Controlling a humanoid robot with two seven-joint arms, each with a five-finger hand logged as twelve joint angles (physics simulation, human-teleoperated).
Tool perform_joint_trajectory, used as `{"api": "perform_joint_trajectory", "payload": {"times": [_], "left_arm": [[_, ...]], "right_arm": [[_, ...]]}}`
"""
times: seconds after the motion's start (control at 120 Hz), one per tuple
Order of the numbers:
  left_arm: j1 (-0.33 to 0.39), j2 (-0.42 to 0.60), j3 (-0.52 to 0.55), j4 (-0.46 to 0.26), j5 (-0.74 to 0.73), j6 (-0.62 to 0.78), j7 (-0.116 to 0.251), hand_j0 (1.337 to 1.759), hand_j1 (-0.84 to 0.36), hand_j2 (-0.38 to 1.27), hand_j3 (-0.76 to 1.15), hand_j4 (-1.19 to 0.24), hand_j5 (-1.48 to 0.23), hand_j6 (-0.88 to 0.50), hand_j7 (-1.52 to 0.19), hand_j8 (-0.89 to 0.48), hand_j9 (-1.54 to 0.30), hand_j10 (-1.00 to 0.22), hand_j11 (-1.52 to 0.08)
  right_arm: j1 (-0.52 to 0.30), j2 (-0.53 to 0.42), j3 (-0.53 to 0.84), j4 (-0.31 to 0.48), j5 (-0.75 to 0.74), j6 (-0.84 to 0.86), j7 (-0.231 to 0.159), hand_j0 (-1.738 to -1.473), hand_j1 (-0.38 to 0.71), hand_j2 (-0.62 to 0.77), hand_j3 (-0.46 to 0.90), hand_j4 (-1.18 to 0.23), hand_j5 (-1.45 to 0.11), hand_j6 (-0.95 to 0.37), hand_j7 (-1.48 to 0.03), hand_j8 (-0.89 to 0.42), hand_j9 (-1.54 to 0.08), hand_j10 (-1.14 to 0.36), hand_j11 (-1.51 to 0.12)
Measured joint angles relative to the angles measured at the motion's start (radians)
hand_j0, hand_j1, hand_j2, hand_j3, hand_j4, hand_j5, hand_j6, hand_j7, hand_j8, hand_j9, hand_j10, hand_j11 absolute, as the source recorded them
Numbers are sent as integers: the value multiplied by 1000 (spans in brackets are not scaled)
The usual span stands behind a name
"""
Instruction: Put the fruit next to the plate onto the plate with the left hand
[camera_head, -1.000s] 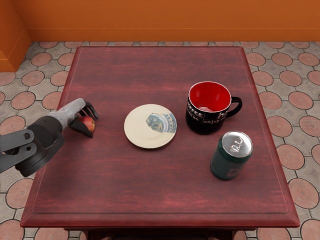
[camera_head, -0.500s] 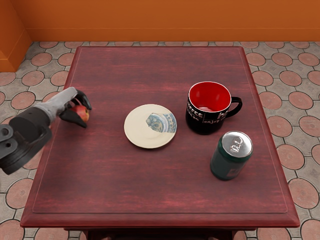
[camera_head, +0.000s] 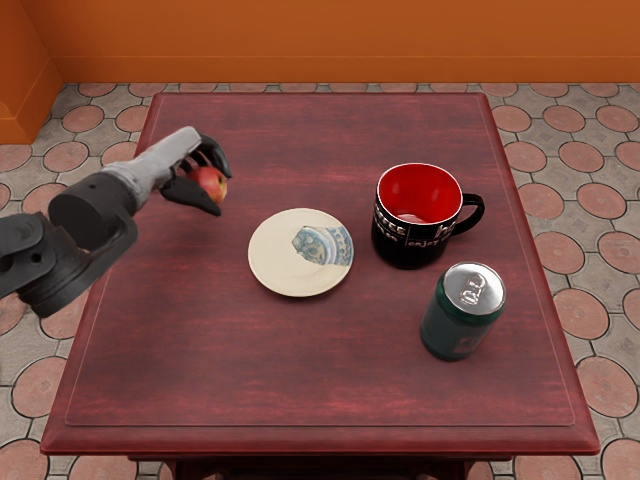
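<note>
Your left hand (camera_head: 192, 172) comes in from the left edge. Its grey forearm slants up and to the right over the left part of the desk (camera_head: 300, 360). The hand is closed around the fruit (camera_head: 210, 184), a small red, apple-like piece. The dark fingers (camera_head: 205, 198) curl above and below it, and only its red right side shows between them. So the fruit sits in your grasp, not on the plate. From this one view you cannot tell whether it hangs clear of the desk or brushes the wood.

The plate (camera_head: 272, 262), cream with a blue-patterned patch off centre, lies to the right of the hand and a little toward the desk's front edge. It is near the fingertips but apart from them, with bare wood between.

Beyond the plate, farther right of the hand, stands the black mug (camera_head: 400, 245) with its red inside. It is upright, just beside the plate's far rim, and its handle points away from the hand. The green can (camera_head: 455, 325) stands upright farthest from the hand, right of the plate and nearer the front edge, close to the mug but not touching it.
</note>
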Motion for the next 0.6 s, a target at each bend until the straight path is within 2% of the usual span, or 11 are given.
{"api": "perform_joint_trajectory", "payload": {"times": [0.033, 0.083, 0.108, 0.358, 0.508, 0.6], "left_arm": [[-1, -13, 0, -2, -6, 0, 0, 1651, -350, 435, 0, -698, -1056, -428, -988, -324, -1000, -449, -995], [-10, -41, 1, -4, -14, 0, 1, 1651, -349, 392, 0, -697, -1059, -420, -986, -331, -997, -441, -995], [-11, -51, 1, -5, -19, -1, 1, 1651, -350, 428, 0, -696, -1061, -428, -985, -325, -997, -440, -996], [-31, -178, 3, -3, -51, -1, 1, 1651, -341, 405, 0, -710, -1083, -433, -1005, -336, -1009, -442, -1009], [-31, -234, 5, 11, -58, -1, 1, 1651, -335, 411, 0, -730, -1101, -441, -1033, -322, -1033, -429, -1035], [-28, -268, 9, 34, -59, 0, 0, 1651, -304, 361, 0, -739, -1106, -454, -1037, -338, -1039, -450, -1045]], "right_arm": [[0, 0, 0, 0, 0, 0, 0, -1658, -349, 0, 0, 0, 0, 0, 0, 0, 0, 0, 0], [0, 0, 0, 0, 0, 0, 0, -1658, -349, 0, 0, 0, 0, 0, 0, 0, 0, 0, 0], [0, 0, 0, 0, 0, 0, 0, -1658, -349, 0, 0, 0, 0, 0, 0, 0, 0, 0, 0], [1, 0, 0, 0, -1, 1, 0, -1658, -349, 0, 0, 0, 0, 0, 0, 0, 0, 0, 0], [1, 0, 0, 0, -1, 1, 0, -1658, -349, 0, 0, 0, 0, 0, 0, 0, 0, 0, 0], [1, 0, 0, 0, 0, 1, 0, -1658, -349, 0, 0, 0, 0, 0, 0, 0, 0, 0, 0]]}}
